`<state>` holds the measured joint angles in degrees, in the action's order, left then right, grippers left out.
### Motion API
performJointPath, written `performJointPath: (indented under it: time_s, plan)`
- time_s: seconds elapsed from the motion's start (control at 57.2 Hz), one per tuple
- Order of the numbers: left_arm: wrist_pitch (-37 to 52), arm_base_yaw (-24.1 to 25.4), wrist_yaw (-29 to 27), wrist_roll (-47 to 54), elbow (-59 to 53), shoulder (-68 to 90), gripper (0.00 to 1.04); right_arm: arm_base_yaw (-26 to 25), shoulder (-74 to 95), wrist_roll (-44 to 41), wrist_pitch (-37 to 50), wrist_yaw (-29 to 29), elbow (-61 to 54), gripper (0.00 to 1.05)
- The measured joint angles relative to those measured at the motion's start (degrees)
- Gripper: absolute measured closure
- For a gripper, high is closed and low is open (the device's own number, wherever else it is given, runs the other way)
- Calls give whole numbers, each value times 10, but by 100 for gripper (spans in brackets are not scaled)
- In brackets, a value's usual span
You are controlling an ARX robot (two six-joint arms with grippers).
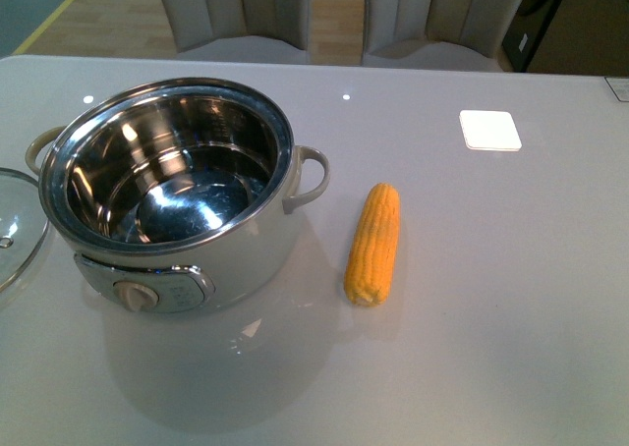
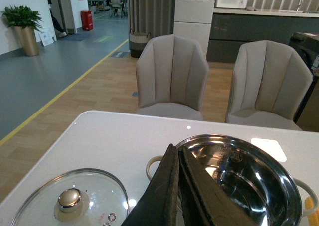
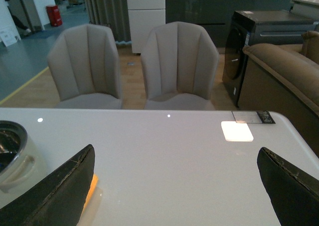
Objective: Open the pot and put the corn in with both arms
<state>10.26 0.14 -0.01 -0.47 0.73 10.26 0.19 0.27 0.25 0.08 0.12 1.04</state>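
The cream-white pot (image 1: 187,259) stands open at the table's left, its steel inner bowl empty. It also shows in the left wrist view (image 2: 249,176) and at the edge of the right wrist view (image 3: 15,161). The corn (image 1: 374,242) lies on the table just right of the pot, tapered end away from me; a sliver of the corn (image 3: 90,188) shows beside a right finger. My left gripper (image 2: 177,154) is shut and empty, held high on the near side, short of the pot. My right gripper (image 3: 177,154) is wide open and empty above the table right of the corn. Neither arm shows in the front view.
The glass lid (image 1: 15,232) with its round knob lies flat on the table left of the pot, also seen in the left wrist view (image 2: 70,201). A white square pad (image 1: 489,130) sits at the back right. Two chairs (image 1: 236,14) stand behind the table's far edge.
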Motion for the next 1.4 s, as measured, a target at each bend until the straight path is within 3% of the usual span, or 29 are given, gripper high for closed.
performJointPath:
  time_s: [0.122,0.419,0.646,0.734,0.821,0.996,1.258,1.397]
  plan:
    - [-95,0,0,0,0,-80,101,0,0,0,0,0,0,9]
    - [-102,0,0,0,0,-99,101,0,0,0,0,0,0,9]
    - [-102,0,0,0,0,-99,60,-3,7,5,-10,-11,3,9]
    - [-102,0,1,0,0,-99,46,-25,128,55,-193,-108,81,9]
    - [-102,0,0,0,0,-99,32,-11,231,79,-244,-117,101,9]
    - [-102,0,0,0,0,-99,6,43,386,97,-126,-92,105,9]
    - [-102,0,0,1,0,-99,7,126,725,98,142,-24,169,9]
    - [-102,0,0,1,0,-99,7,166,907,118,201,12,244,9]
